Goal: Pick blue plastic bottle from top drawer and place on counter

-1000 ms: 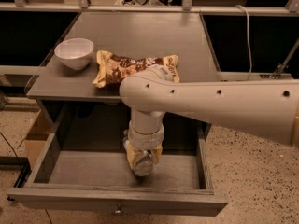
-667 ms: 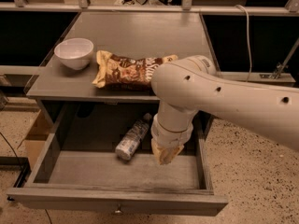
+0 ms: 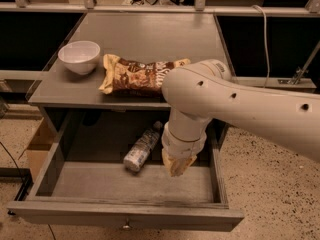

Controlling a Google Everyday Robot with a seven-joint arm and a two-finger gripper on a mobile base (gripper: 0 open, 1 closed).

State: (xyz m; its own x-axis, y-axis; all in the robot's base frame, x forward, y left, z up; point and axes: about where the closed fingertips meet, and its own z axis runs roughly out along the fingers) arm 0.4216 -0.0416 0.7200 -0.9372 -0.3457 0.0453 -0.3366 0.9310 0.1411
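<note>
The gripper point(image 3: 178, 166) hangs inside the top drawer point(image 3: 125, 219), just beside the lying blue plastic bottle point(image 3: 141, 150), seemingly not touching it; whether it is spread or clenched, I cannot tell.

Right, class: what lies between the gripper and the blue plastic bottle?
Only bare top drawer floor, per the camera view; the gripper hangs close beside the blue plastic bottle.

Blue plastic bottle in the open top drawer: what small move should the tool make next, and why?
Probably slide the tool sideways over the blue plastic bottle. The tool hangs inside the open top drawer, beside the bottle on its right in the camera view; the bottle lies on its side, not held. Centring above it seems needed before grasping.
</note>
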